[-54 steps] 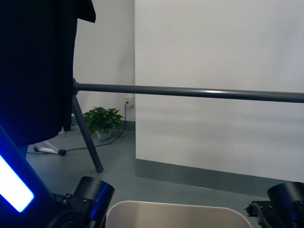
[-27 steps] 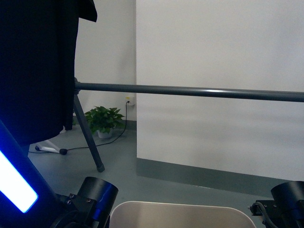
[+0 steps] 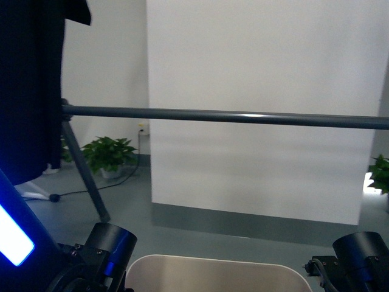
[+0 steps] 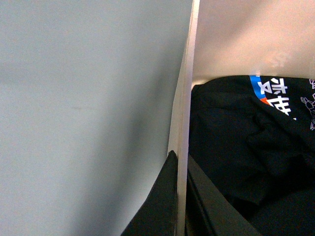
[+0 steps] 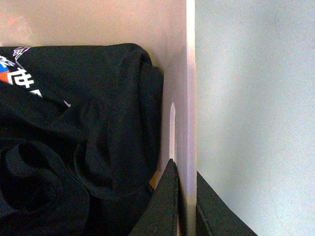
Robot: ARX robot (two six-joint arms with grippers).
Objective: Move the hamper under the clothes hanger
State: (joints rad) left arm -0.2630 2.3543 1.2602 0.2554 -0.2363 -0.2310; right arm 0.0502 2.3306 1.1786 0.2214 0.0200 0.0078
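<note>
Inside, beige hamper (image 3: 216, 277) holds crumpled black clothes (image 5: 98, 123).

**Both grippers clamped on the hamper walls**

Clamps the left gripper (image 4: 182, 209) over one wall of the hamper (image 4: 231, 34), one dark finger (image 4: 160, 206) on the outside and the other on the inside, jaws closed against the plastic. Clamps the right gripper (image 5: 187, 209) over a wall on the other side in the same straddling way. Holds the left arm (image 3: 109, 249) and right arm (image 3: 358, 255) low and wide apart at the bottom corners of the front view.
</note>
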